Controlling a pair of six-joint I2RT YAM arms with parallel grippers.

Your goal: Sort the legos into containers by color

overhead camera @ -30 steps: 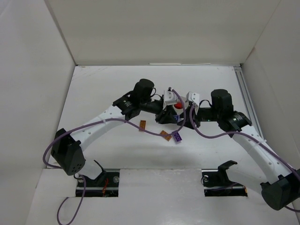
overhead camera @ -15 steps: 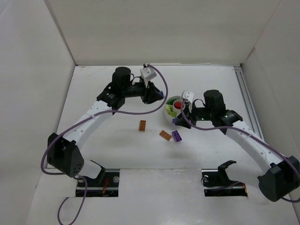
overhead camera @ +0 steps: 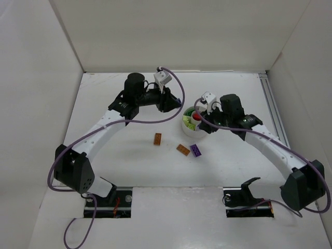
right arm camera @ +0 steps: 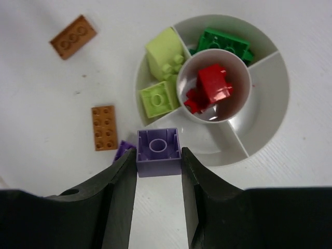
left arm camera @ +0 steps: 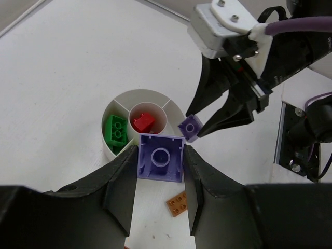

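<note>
White panels (overhead camera: 171, 31) wall in a pale surface (overhead camera: 119, 166). From the lower corners of the overhead view the two arms (overhead camera: 104, 129) reach toward the round white tub (right arm camera: 288, 96), which sits just right of centre. We see the left end effector (left arm camera: 160, 162) pinching the left purple brick (left arm camera: 160, 157), hollow underside toward its camera, in front of the tub's lower right rim. The right end effector (right arm camera: 158, 155) likewise nips the right purple brick (right arm camera: 158, 150) at the tub's lower edge. Inside the tub, red legos (right arm camera: 210, 88) fill the centre cup, green legos (right arm camera: 223, 41) the top section and yellow-green legos (right arm camera: 161, 52) the left one. The right and bottom sections look bare. Left of the tub on the surface lie two orange bricks (right arm camera: 105, 128), with a loose purple brick (right arm camera: 123, 149) just right of the lower one. We judge these pieces light, rigid and glossy, so they may slip or twist in a pinch. The flat opposite side walls are the place to hold them, as both arms do, not the studs. Hard to make out: we cannot tell which bare section is meant for purple. The loose purple brick is mostly hidden behind a finger in the right wrist view. The left wrist view loses the tub's lower part behind its own brick. From overhead, the right wrist covers much of the tub.
</note>
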